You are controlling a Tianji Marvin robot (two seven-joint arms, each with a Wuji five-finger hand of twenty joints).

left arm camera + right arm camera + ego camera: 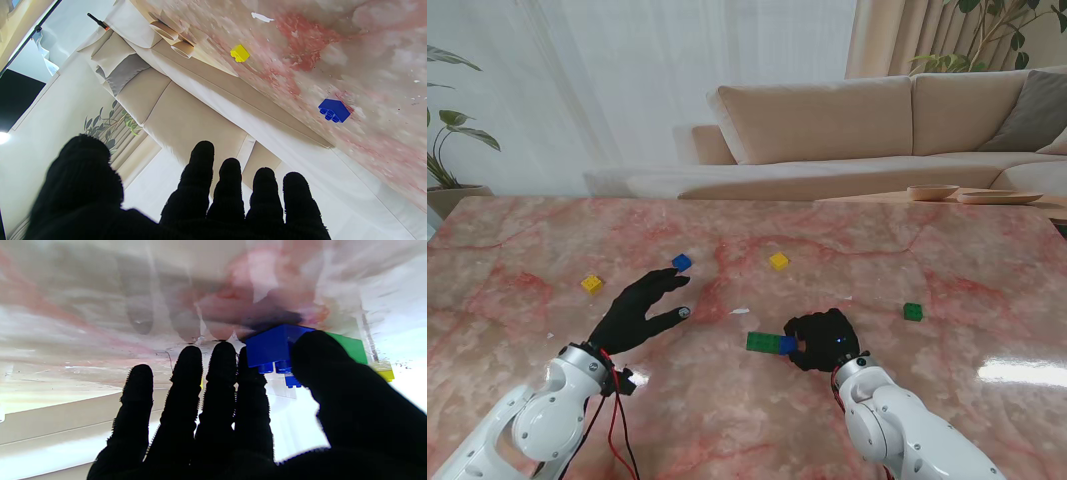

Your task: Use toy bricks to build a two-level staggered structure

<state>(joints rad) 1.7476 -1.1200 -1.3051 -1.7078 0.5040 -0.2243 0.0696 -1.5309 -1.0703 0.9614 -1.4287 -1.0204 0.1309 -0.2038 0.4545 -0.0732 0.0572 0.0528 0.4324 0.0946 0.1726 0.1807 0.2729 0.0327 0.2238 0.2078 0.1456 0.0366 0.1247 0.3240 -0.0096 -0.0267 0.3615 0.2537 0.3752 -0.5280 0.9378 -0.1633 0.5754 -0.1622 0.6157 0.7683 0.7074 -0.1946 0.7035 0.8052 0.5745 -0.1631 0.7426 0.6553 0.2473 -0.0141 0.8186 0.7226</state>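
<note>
Right robot hand [825, 340] pinches a blue brick [788, 345] between thumb and forefinger, butted against the green brick [762, 342] mid-bench; its black glove hides part of the blue brick. Left robot hand [639, 310] hovers splayed, holding nothing. Loose studded bricks dot the glossy pink marble bench [987, 280]: yellow [592, 284], blue [682, 263], yellow [779, 261], green [913, 312].

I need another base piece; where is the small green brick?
In the stand's view, the small green brick lies alone on my right, right of the right robot hand.
</note>
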